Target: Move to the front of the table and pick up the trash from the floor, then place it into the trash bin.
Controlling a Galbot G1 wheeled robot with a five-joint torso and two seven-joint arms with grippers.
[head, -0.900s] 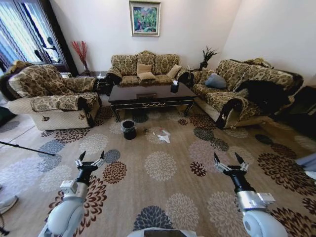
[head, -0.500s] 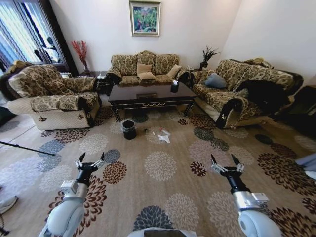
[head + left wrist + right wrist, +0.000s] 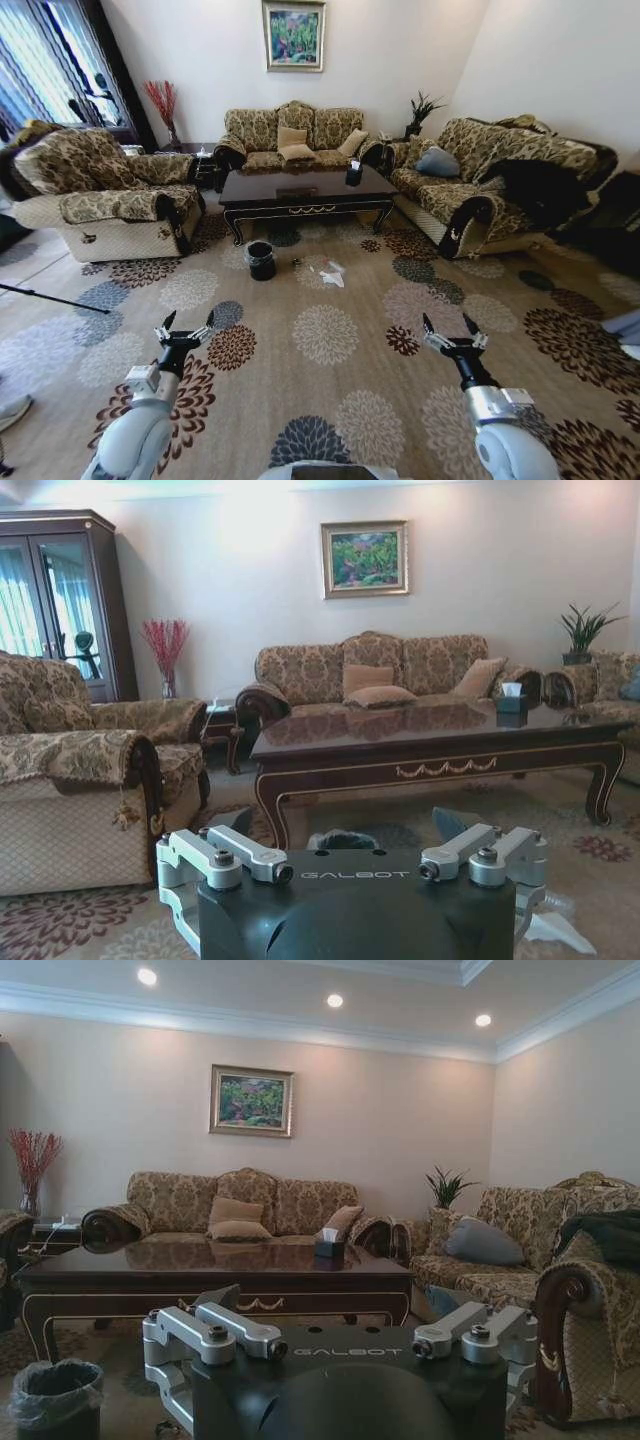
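Observation:
The dark glossy table stands across the room in front of the middle sofa, also seen from my wrists as table and table. On the carpet before it stands the black trash bin with its plastic liner, the same trash bin in the right wrist view. The trash, a crumpled white paper, lies to the bin's right with a small dark scrap between them. My left gripper and right gripper hover open and empty over the carpet, far short of the trash.
Patterned sofas flank the table: armchair on the left, sofa on the right, sofa behind. A tissue box sits on the table. A thin dark pole lies on the floor at left. Open flowered carpet stretches between me and the trash.
The whole picture has shifted a little, so the camera has moved. My right gripper has slid leftward in the head view; the left one has hardly moved. Both stay open.

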